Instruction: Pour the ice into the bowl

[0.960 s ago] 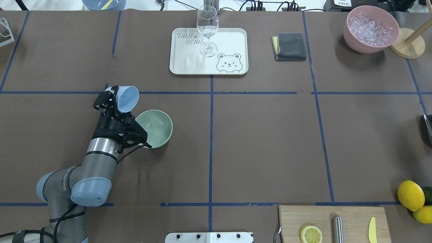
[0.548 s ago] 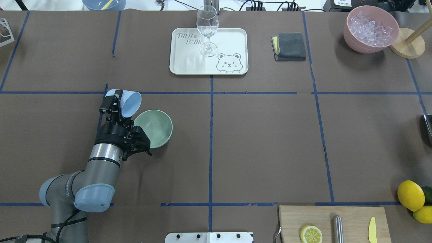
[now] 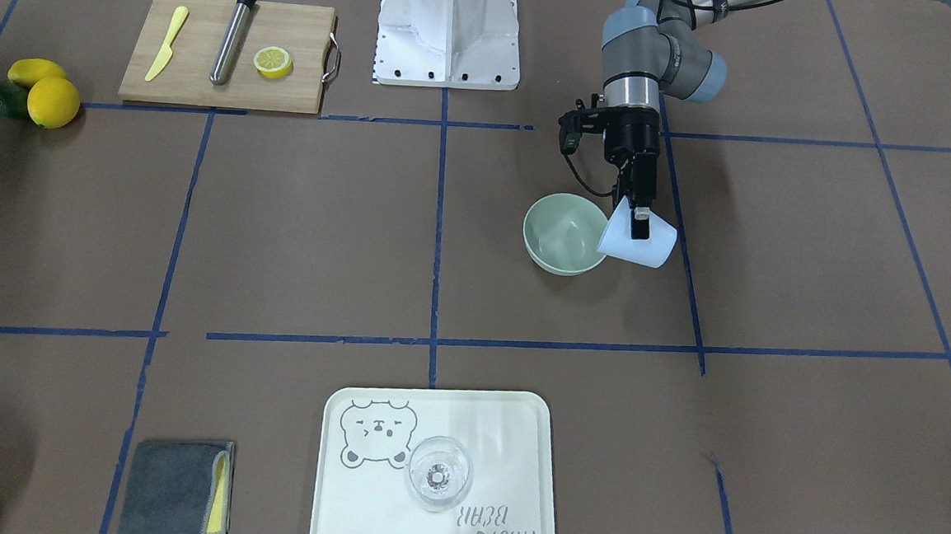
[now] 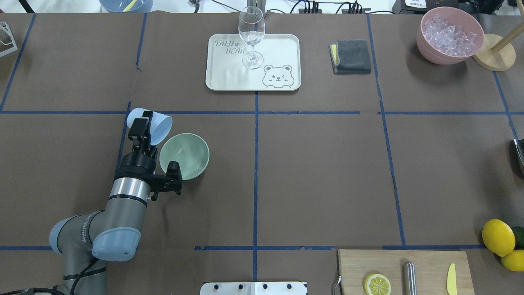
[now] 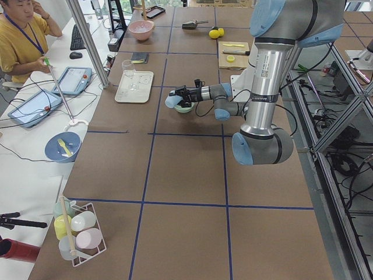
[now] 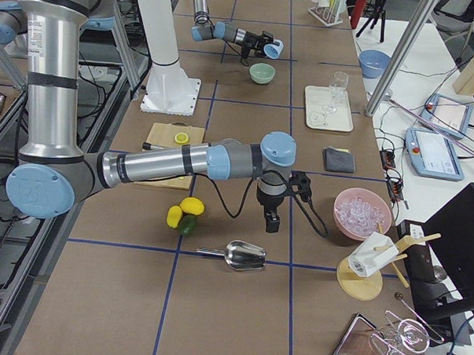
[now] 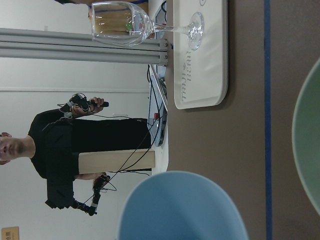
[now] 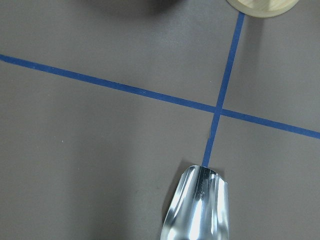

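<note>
My left gripper (image 4: 141, 125) is shut on a light blue cup (image 4: 152, 123), which lies tipped on its side in the air. The cup's mouth points toward the sage-green bowl (image 4: 189, 157) and hangs at the bowl's rim. In the front-facing view the cup (image 3: 636, 244) overlaps the edge of the bowl (image 3: 562, 233), whose inside looks bare. The ice is hidden. The left wrist view shows the cup's wall (image 7: 182, 207) and the bowl's edge (image 7: 306, 135). My right gripper (image 6: 272, 223) hangs high over the table by a metal scoop (image 8: 197, 207); I cannot tell its state.
A white tray (image 4: 278, 45) with a wine glass (image 4: 251, 37) stands at the back. A grey cloth (image 4: 351, 56) and a pink bowl (image 4: 450, 35) of clear cubes sit back right. A cutting board (image 4: 425, 262) and lemons (image 4: 497, 237) lie front right.
My left wrist has rolled and the cup has tipped further over, from tilted to lying on its side with its mouth toward the bowl. The bowl has not moved.
</note>
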